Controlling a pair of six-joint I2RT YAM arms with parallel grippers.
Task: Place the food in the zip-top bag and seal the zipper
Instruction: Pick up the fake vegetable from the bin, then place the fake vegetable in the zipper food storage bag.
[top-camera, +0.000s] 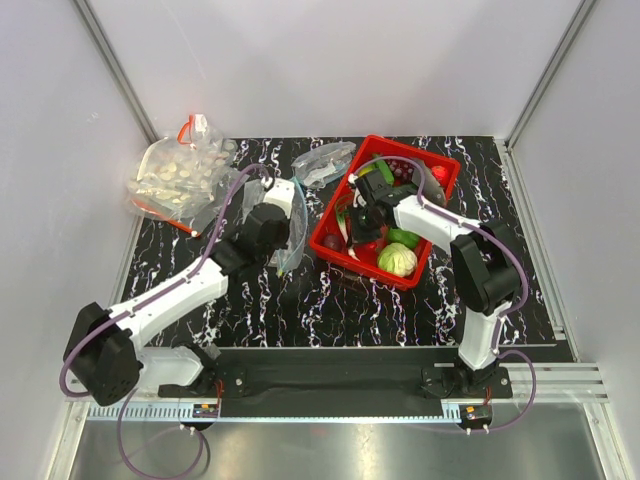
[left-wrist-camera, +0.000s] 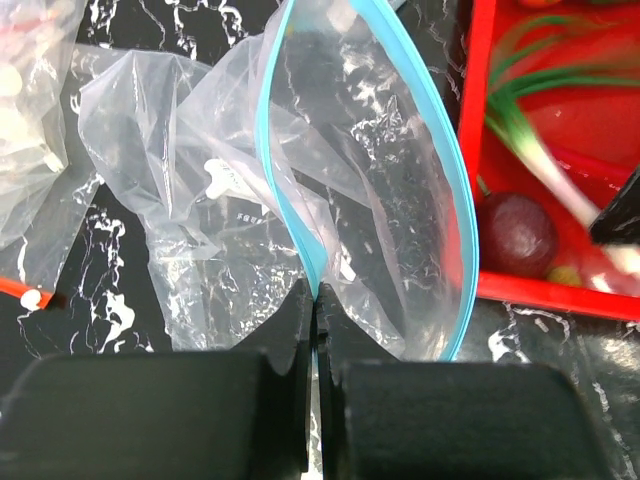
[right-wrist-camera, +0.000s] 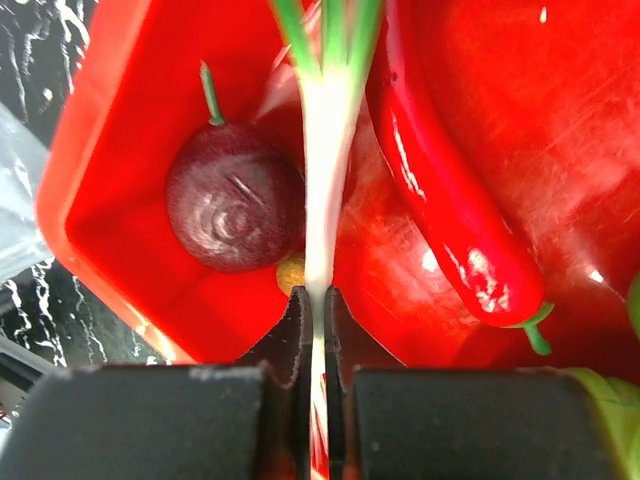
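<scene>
The left gripper (left-wrist-camera: 315, 300) is clamped on the zipper (left-wrist-camera: 263, 130) of the zip-top bag (left-wrist-camera: 370, 170), whose mouth gapes at the frame's centre, just left of the red basket (top-camera: 405, 148). The right gripper (right-wrist-camera: 318, 300) pinches a spring onion (right-wrist-camera: 325, 180) inside the basket, left of the chilli (right-wrist-camera: 440, 180).

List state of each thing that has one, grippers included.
left gripper: shut on bag rim
right gripper: shut on spring onion stalk
bag: mouth open, no food inside
spring onion: pinched at its white stalk
basket: upright, food inside
chilli: lying loose in basket
</scene>
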